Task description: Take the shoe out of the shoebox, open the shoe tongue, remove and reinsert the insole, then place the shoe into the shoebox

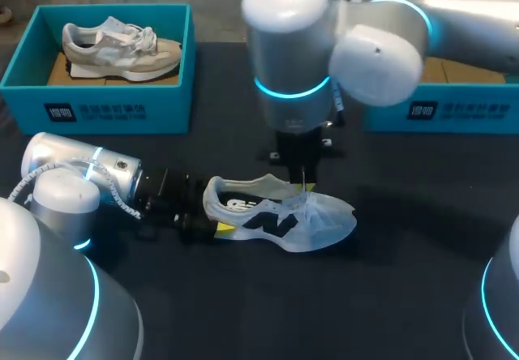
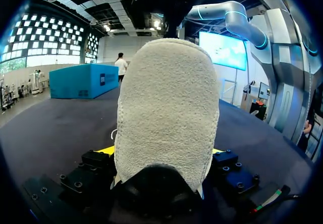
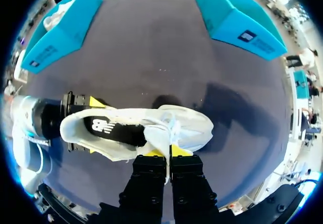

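Both on the shoe [image 1: 280,218]: left jaws astride heel [image 2: 166,108], right jaws nearly together on laces [image 3: 171,126].

Two shoes: white shoe [image 1: 280,214], beige shoe [image 1: 122,50]; two shoeboxes: left shoebox [image 1: 97,105], right shoebox [image 1: 442,115].

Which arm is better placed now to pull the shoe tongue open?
Right. The right gripper is directly above the shoe and shut on the tongue, so it likely only needs to pull. The left gripper is shut on the heel, and better holds the shoe steady.
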Tool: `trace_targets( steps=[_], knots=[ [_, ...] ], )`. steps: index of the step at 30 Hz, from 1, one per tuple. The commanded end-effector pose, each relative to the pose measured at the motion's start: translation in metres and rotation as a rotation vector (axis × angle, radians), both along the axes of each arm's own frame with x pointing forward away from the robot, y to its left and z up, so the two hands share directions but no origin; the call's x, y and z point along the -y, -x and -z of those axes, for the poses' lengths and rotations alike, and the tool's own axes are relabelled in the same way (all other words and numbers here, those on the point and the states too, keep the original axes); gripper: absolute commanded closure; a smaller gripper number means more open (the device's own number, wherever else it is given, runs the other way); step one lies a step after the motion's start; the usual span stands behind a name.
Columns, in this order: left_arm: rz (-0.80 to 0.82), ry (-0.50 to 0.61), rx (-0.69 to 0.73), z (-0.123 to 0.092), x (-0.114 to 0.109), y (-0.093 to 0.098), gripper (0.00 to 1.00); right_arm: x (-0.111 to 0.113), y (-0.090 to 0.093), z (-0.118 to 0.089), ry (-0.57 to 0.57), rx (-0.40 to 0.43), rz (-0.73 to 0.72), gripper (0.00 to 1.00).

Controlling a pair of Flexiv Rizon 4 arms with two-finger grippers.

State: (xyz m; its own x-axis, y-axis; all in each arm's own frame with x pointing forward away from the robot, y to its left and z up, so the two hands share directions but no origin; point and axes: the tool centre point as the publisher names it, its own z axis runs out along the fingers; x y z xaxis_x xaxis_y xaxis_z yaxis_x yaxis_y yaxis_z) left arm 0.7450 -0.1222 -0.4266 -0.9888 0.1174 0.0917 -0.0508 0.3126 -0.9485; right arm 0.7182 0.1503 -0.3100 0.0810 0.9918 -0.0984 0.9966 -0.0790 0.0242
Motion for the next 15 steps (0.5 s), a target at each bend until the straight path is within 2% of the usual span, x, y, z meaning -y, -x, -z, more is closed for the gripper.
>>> trace_targets(
  steps=[1,9,15],
  knots=[
    [-0.002,-0.001,0.0,0.003,0.0,-0.001,1.0,0.015,0.001,0.007,-0.265,0.0,-0.026,1.0],
    [-0.002,-0.001,0.0,0.003,0.0,-0.001,1.0,0.027,0.008,0.015,-0.452,0.036,-0.041,1.0],
    [-0.002,-0.001,0.0,0.003,0.0,-0.001,1.0,0.035,0.012,0.019,-0.502,0.028,-0.033,1.0]
  ],
)
